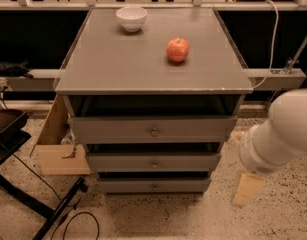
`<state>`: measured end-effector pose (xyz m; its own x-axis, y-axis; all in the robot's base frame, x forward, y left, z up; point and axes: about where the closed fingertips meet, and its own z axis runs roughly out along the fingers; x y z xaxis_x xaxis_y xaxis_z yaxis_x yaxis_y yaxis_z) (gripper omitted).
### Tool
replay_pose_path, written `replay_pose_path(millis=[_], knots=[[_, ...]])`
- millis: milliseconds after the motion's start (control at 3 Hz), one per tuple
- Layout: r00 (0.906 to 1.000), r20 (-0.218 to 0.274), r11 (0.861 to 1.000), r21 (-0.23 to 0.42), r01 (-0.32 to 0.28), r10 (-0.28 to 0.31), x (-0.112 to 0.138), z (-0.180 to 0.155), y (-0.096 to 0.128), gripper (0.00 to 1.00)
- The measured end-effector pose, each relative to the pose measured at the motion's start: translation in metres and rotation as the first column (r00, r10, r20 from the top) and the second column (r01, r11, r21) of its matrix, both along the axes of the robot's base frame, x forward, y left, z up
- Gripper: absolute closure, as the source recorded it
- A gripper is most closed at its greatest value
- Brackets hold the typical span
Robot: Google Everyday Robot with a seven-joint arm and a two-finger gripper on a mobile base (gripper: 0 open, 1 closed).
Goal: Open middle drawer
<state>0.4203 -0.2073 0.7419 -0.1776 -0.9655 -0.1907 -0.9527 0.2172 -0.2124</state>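
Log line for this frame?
phase: pre-grasp | pincer: right of cabinet, apart from drawers | middle drawer: knob ungrasped

No writing, label, brand, number or sign can be read anywhere. The grey cabinet (153,90) is plain, as are the middle drawer (118,162), the bowl (131,18) and the apple (178,49) on its surface (113,59). The pincer (248,189), low to the right of the cabinet and apart from it, is unmarked too.
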Motion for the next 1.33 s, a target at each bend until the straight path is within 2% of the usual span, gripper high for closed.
replay_pose_path(millis=[333,667,1000,1333], knots=[[0.9992,-0.026,0.998,-0.057,-0.033,0.031,0.008,-0.084,-0.002,0.0],[0.999,-0.03,0.998,-0.062,-0.034,0.032,0.009,-0.088,-0.002,0.0],[0.9979,-0.053,0.995,-0.093,-0.041,0.036,0.014,-0.119,0.001,0.0],[0.9965,-0.066,0.994,-0.095,-0.057,0.051,0.031,-0.178,0.005,0.0]])
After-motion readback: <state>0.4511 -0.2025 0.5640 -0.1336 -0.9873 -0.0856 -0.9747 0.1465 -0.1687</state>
